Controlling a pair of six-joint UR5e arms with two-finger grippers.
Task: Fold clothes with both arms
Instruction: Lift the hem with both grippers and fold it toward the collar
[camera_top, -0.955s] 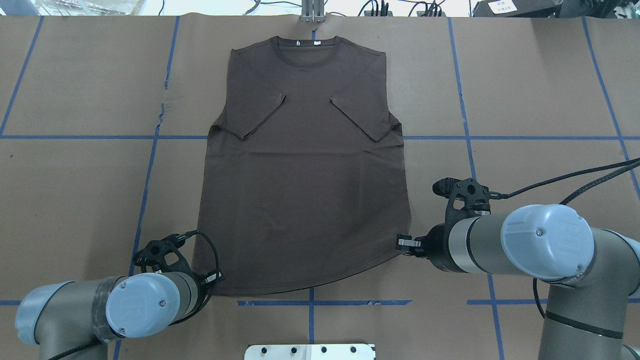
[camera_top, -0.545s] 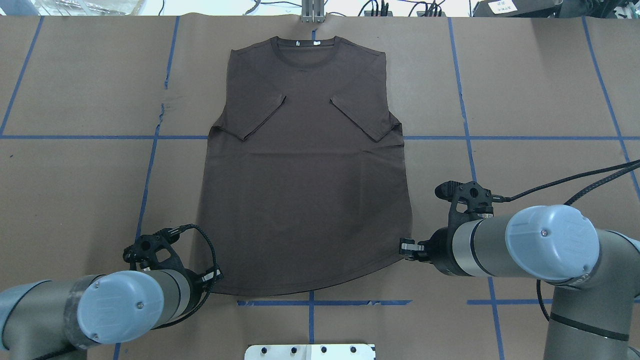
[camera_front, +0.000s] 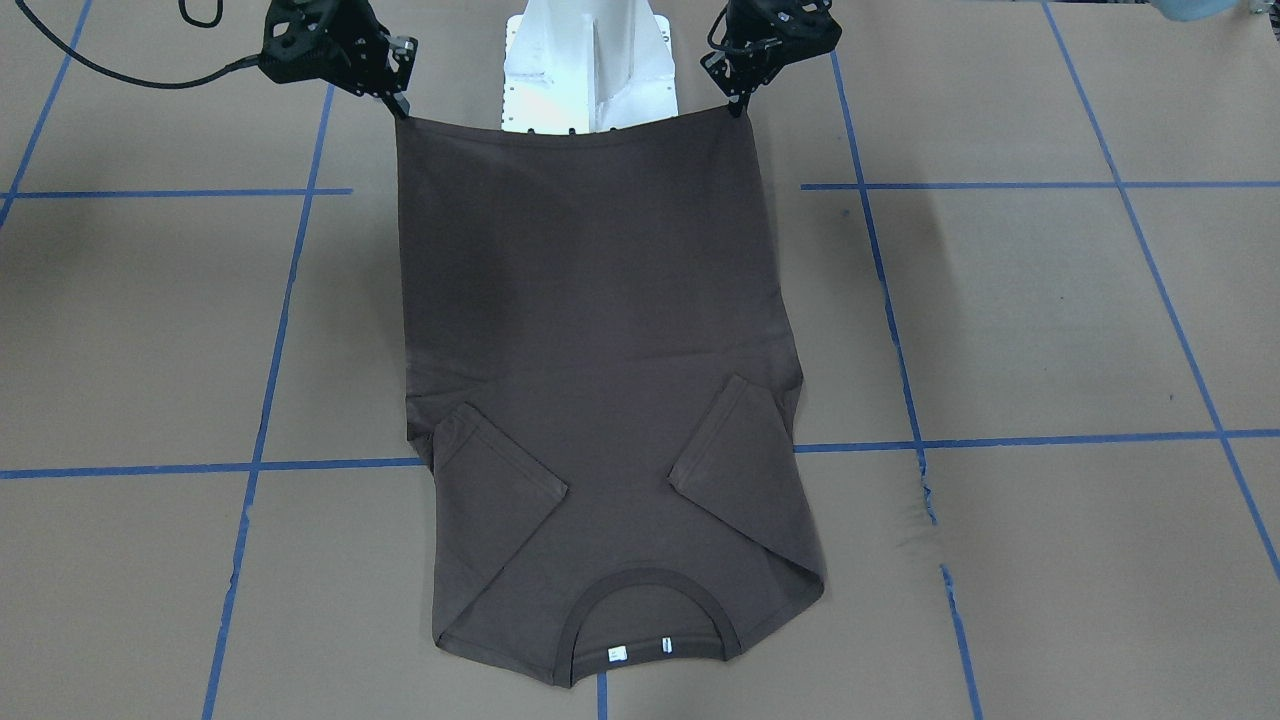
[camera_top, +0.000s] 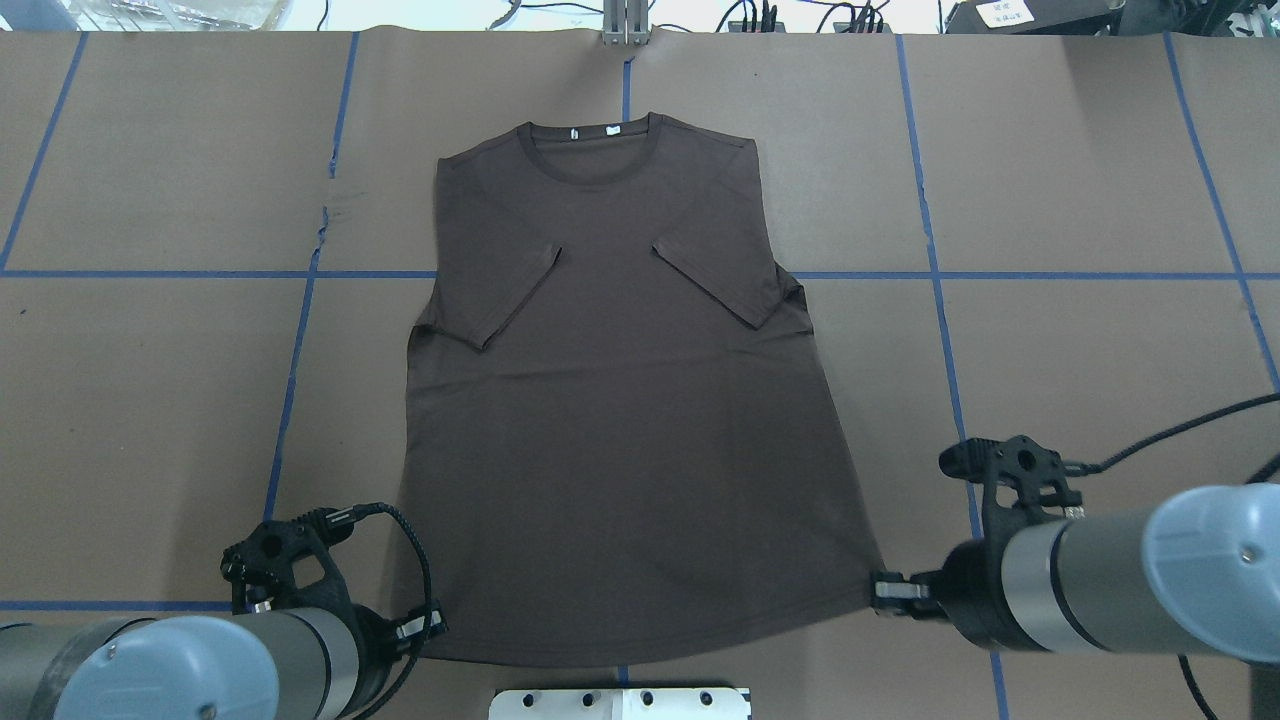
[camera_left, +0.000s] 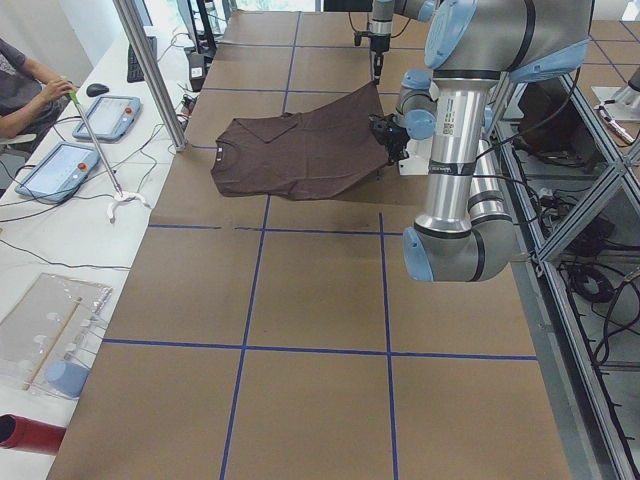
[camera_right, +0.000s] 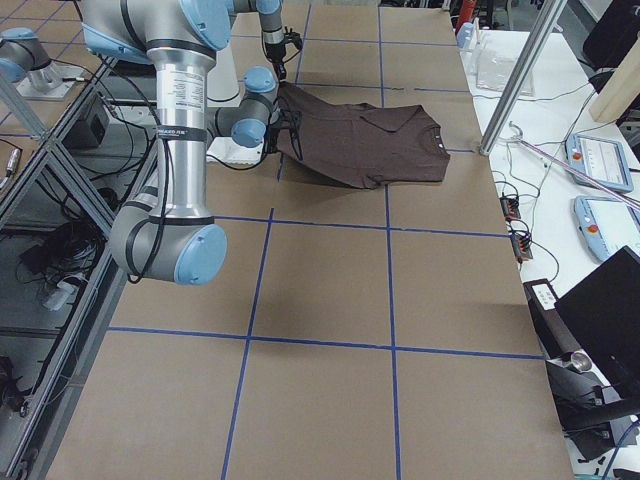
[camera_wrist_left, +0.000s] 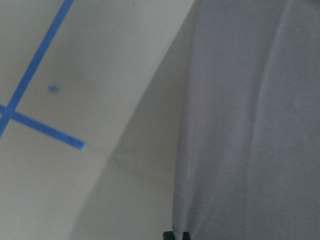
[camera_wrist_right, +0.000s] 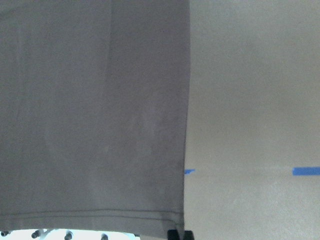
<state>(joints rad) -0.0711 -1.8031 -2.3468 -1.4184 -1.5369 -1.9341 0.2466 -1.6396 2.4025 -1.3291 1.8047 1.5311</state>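
Two grippers, one shirt, listed left to right across the overhead view.

1. My left gripper (camera_top: 430, 622): black, two-fingered, pinched closed on the near left corner of the hem. A looped black cable (camera_top: 415, 545) arcs over it.
2. Shirt (camera_top: 620, 400): dark grey-brown, thin and matte. It is stretched by its hem between my two grippers. The hem end is raised off the table, and the cloth slopes down to the collar end, which lies flat on the far side. Both short sleeves (camera_top: 510, 295) are folded inward across the chest. The round ribbed collar (camera_top: 590, 160) has two small pale labels inside. Faint creases cross the middle.
3. White pedestal plate (camera_top: 620, 702): metal with bolt holes, directly at the middle of the raised hem, between my grippers. The cloth hides part of its base from the front camera.
4. My right gripper (camera_top: 885, 592): the same black build, clamped on the near right hem corner.
5. Table (camera_top: 150, 400): covered in brown paper marked with a grid of blue tape lines (camera_top: 290, 400).
6. Beyond the table: a seated person (camera_left: 25, 90) at a white bench, with two handheld screens (camera_left: 55, 170).
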